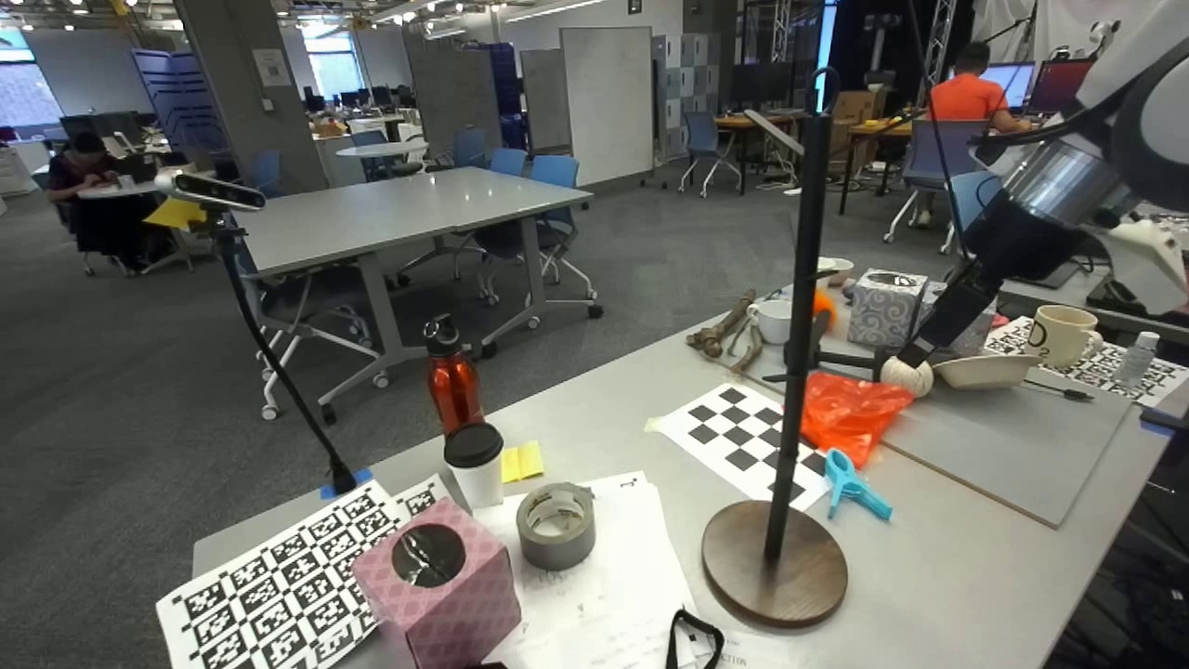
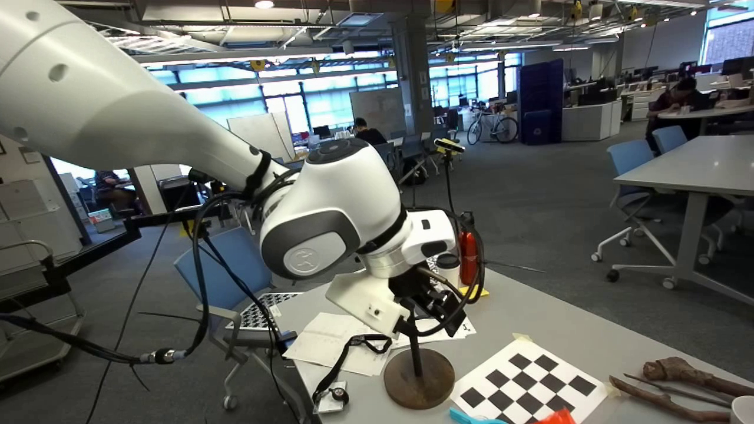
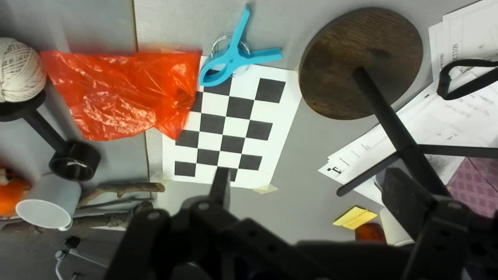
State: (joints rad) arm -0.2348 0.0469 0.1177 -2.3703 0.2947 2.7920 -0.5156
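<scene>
"So, what did the wrist view show?"

"The gripper (image 3: 307, 175) stood wide and held nothing. Nearest was the black stand (image 3: 391, 116), right of centre, its pole partly behind the frame-right finger (image 3: 406, 202); touching or not, I couldn't tell. Early stage, I judged: no grip made yet."

"Anything in the way?"

"Side pegs (image 3: 369, 174) jutted near that finger. A blue clamp (image 3: 233, 58) lay at top centre."

"And beyond?"

"In an exterior view, a red bottle (image 1: 455, 395) and lidded cup (image 1: 478, 481) stood left of centre. In an exterior view, a black strap (image 2: 337, 365) lay lower centre, left of the stand's base."
</scene>
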